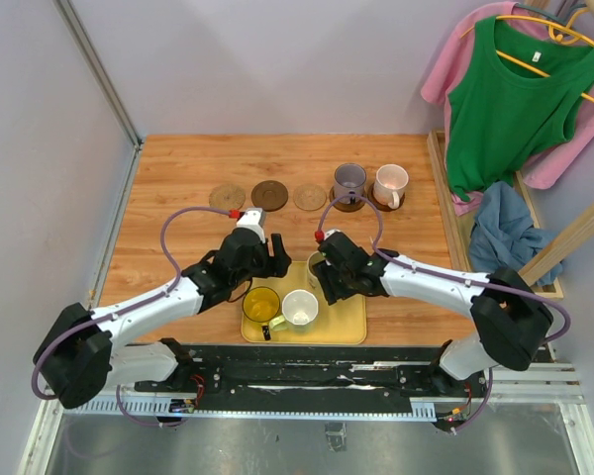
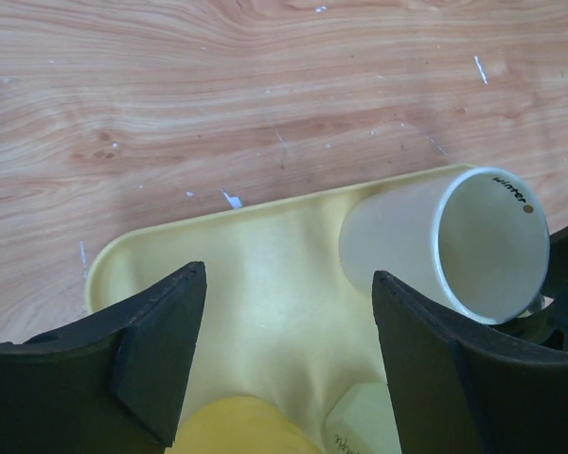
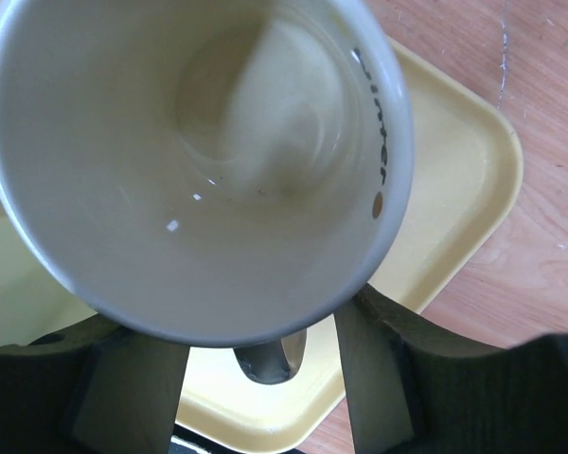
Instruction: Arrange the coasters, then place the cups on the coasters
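**A:** How do the arms sit?

**B:** The left arm (image 1: 148, 302) reaches in from the near left and the right arm (image 1: 426, 277) from the near right. Both bend toward the middle with their wrists tipped down over the yellow tray (image 2: 265, 255). Their heads hang close together above its far half.

**A:** The left hand?

**B:** The left gripper (image 2: 289, 345) is spread wide, holds nothing and touches nothing. Bare tray shows between its fingers, over the far left part.

**A:** And the right?

**B:** The right gripper (image 3: 260, 378) is at the pale cream-green mug (image 3: 199, 170), which is near the middle of the tray's far edge. The jaws are parted to either side of the mug's handle (image 3: 265, 361), with a gap on both sides, so they are not clamped on it. I cannot tell whether the fingers touch the mug's wall.

**A:** What does the tray hold?

**B:** That mug, empty inside. On the near half stand the see-through yellow mug (image 1: 261, 303) and, just right of it, the cream-white mug (image 1: 300, 310), both upright.

**A:** And the coasters?

**B:** They lie in a row across the far side of the table. From the left come a tan coaster (image 1: 227, 196), a dark brown coaster (image 1: 269, 195) and a second tan coaster (image 1: 310, 197), all three bare. Next the grey-purple mug (image 1: 349, 180) stands on a dark coaster (image 1: 342, 205). At the right end the pale pink mug (image 1: 390, 183) stands on another dark one (image 1: 403, 199).
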You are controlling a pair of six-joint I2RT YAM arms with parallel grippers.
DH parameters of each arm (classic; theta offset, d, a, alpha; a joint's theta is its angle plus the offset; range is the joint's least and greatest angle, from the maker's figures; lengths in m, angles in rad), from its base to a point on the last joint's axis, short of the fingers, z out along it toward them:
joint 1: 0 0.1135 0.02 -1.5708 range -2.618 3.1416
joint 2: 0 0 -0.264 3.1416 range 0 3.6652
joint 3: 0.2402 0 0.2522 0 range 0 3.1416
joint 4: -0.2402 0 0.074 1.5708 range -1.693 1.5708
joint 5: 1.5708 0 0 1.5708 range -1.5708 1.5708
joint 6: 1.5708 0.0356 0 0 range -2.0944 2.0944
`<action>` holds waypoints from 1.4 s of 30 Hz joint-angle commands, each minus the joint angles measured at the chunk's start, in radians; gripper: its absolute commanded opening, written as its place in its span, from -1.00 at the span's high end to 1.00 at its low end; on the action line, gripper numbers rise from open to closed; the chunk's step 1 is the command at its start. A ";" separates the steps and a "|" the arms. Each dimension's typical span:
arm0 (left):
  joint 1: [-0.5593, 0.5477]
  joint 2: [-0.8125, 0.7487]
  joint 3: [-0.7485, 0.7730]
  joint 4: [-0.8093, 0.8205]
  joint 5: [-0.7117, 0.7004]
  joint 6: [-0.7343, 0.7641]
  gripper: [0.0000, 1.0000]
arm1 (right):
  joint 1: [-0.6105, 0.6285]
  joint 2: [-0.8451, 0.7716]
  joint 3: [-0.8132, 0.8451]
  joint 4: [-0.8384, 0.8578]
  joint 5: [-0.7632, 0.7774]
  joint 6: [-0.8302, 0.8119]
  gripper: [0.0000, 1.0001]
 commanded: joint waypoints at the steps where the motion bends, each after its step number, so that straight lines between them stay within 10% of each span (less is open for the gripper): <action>1: -0.009 -0.045 -0.019 -0.017 -0.087 -0.015 -0.50 | 0.013 0.016 0.036 0.013 0.037 -0.007 -0.14; 14: -0.009 -0.061 -0.040 -0.031 -0.122 -0.021 -0.51 | 0.013 0.051 0.037 0.010 0.012 0.003 0.98; 29: -0.008 -0.167 -0.019 -0.066 -0.268 0.030 -0.54 | 0.016 0.099 0.384 -0.183 0.201 0.014 0.99; 42: 0.171 -0.225 0.027 -0.132 -0.236 0.059 -0.59 | -0.022 0.532 0.971 -0.354 0.480 -0.018 0.99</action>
